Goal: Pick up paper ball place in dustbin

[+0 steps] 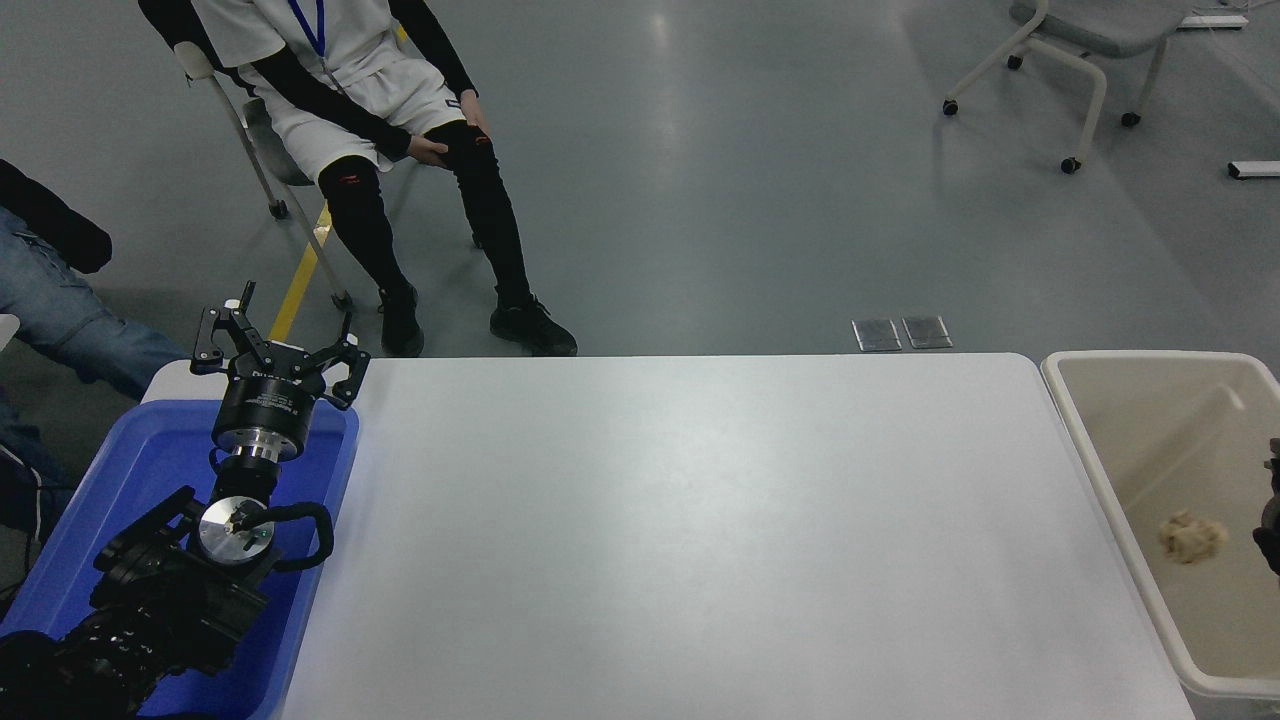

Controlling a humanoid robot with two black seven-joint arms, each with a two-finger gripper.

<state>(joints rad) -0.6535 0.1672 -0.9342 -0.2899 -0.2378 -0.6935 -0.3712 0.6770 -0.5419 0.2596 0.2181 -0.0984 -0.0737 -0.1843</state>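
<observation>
The white table (700, 530) fills the lower middle of the frame, its far edge running across the centre. Beyond it, grey floor takes the upper half, where a person (370, 110) in white shorts and black leggings sits on a chair at the upper left, and part of another person (60, 290) in jeans shows at the left edge. An empty wheeled chair (1070, 60) stands at the upper right. At the right edge, just beside the table's end, sits the cream dustbin (1085, 440), deep and smooth-walled with a thick rounded rim. A bright blue tray (130, 480) lies at the lower left corner of the table. Over that tray reaches the left arm, its left gripper (275, 345) pointing toward the far edge with its fingers spread wide and nothing between them. Inside the dustbin, low toward the right side of the frame, is the paper ball (1192, 537), a pale crumpled wad apart from any gripper. Only a dark sliver of the right gripper (1272, 510) shows at the right edge, just beside the ball; I cannot tell whether its claw is spread or closed.
</observation>
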